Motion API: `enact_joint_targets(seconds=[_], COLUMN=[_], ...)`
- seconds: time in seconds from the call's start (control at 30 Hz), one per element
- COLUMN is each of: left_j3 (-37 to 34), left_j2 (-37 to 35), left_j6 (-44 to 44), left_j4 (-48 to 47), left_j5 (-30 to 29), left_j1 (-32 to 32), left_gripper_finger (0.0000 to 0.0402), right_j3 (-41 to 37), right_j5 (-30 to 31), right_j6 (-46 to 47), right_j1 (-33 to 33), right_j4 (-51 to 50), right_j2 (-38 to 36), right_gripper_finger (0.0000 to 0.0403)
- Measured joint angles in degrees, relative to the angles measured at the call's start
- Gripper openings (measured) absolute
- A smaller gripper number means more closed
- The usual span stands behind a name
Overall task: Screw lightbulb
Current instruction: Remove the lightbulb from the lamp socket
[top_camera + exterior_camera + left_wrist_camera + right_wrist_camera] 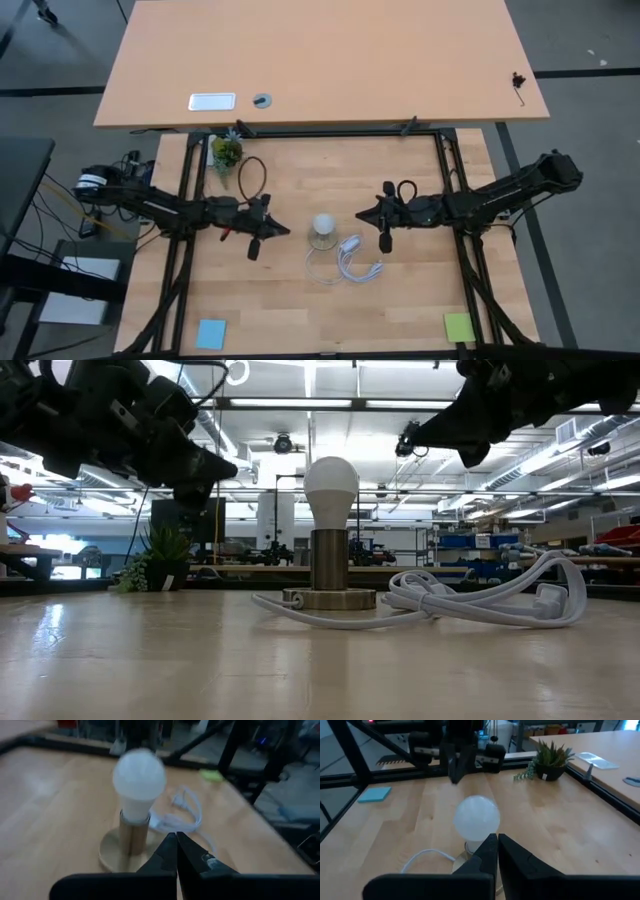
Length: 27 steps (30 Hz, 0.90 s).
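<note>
High view, lightbulb (323, 225) upright mid-table, both grippers flanking, apart.

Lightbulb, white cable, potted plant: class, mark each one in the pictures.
lightbulb (331, 482), low view, on its rounded white head.
white cable (480, 600), low view, on the coiled loops.
potted plant (226, 153), high view, on its leaves.

We see bare desk (300, 310) on the lightbulb's (322, 225) left side; the coiled white cable (352, 262) blocks its right front, near our right claw (366, 215).
</note>
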Motion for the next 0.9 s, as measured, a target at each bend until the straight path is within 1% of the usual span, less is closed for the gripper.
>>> enact_joint_targets(seconds=[0.1,0.23,0.37,0.53,0.6,0.7,0.77,0.9], left_j3=[2.56,6.43,9.7,12.64,13.76,15.01,15.41,15.51], left_j2=[1.11,4.72,9.09,14.4,16.54,20.41,22.7,25.58], left_j6=[-0.08,1.48,3.06,2.75,3.13,4.69,5.26,5.29], left_j4=[-5.9,-11.76,-12.87,-12.44,-11.43,-11.54,-11.31,-8.05], left_j5=[-1.71,-3.72,-3.79,-4.98,-5.92,-8.86,-10.69,-12.35], left_j1=[-0.49,-1.47,-1.8,-1.79,-1.79,-1.77,-1.77,-1.77], left_gripper_finger=[0.0001,0.0001,0.0001,0.0001,0.0001,0.0,0.0,0.0], right_j3=[1.31,3.4,5.59,8.26,9.8,12.8,15.8,23.71], right_j5=[0.0,-0.38,-1.05,-1.14,-1.16,-1.16,-1.16,-1.16], right_j6=[1.13,1.33,3.24,3.67,3.92,3.01,2.97,3.71], right_j1=[-0.72,-1.26,-1.58,-1.62,-1.6,-1.64,-1.97,-2.23], right_j4=[-0.25,-1.33,-5.66,-8.95,-10.39,-13.4,-16.48,-24.8], right_j2=[0.04,0.04,0.24,1.8,3.18,5.49,7.36,11.26], right_gripper_finger=[0.0025,0.0024,0.0025,0.0039,0.0052,0.0078,0.0101,0.0153])
